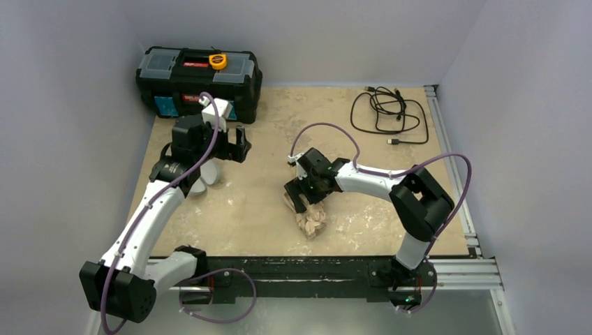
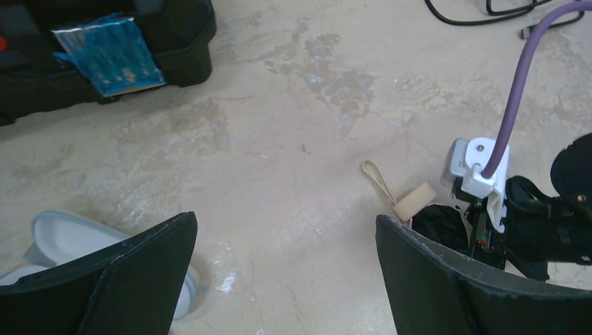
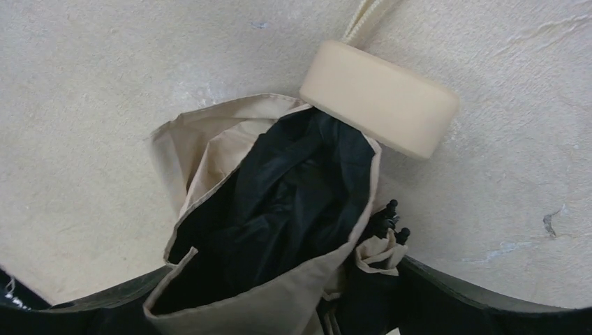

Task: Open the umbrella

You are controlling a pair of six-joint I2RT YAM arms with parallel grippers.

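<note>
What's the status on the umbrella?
Left gripper open, hovering clear. Right gripper straddling umbrella canopy, grip unconfirmed. Umbrella folded, lying on table, knob handle free. Nothing blocking it.

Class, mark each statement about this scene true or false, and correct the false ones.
1. The umbrella is open. False: it lies folded on the table, between the right end effector's fingers.
2. The left end effector is open and empty. True.
3. The black toolbox stands at the table's far left corner. True.
4. The cable lies on the toolbox. False: it lies on the table, far right.
</note>
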